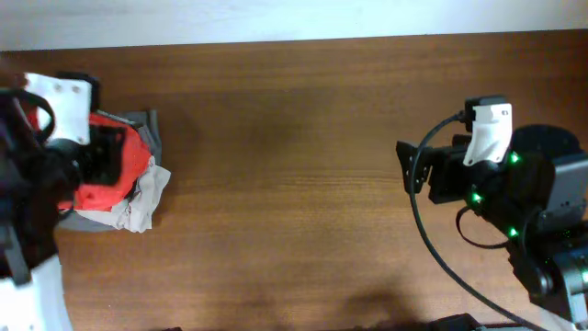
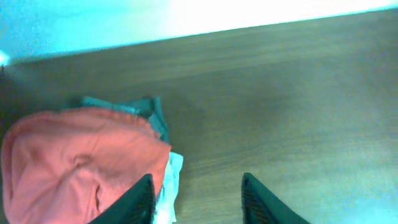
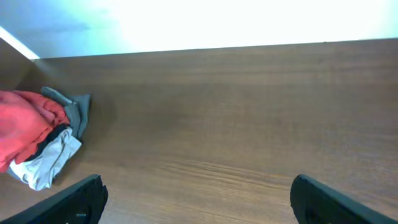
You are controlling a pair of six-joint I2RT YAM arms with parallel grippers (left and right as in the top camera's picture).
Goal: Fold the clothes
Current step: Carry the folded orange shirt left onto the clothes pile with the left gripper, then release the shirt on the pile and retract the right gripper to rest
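Our left gripper (image 2: 198, 200) hangs with its fingers (image 2: 142, 198) parted to a middling gap, and the edge of a white garment and brown wooden table (image 2: 280, 99) show between them. The orange-red cotton T-shirt (image 2: 74, 162) lies just outside the left-hand finger as a compact, rounded bundle with no print showing. It rests on a grey garment (image 1: 147, 124) and a white garment (image 1: 147, 198), whose edges stick out from under it on the side nearest that finger.

Our right gripper (image 3: 199, 202) is spread wide and holds nothing. The pile sits well apart from its fingers, far ahead and to the left.

We judge the shirt gathered small and crumpled, so the folding looks still to be done. The garments beneath look crumpled and may need folding.
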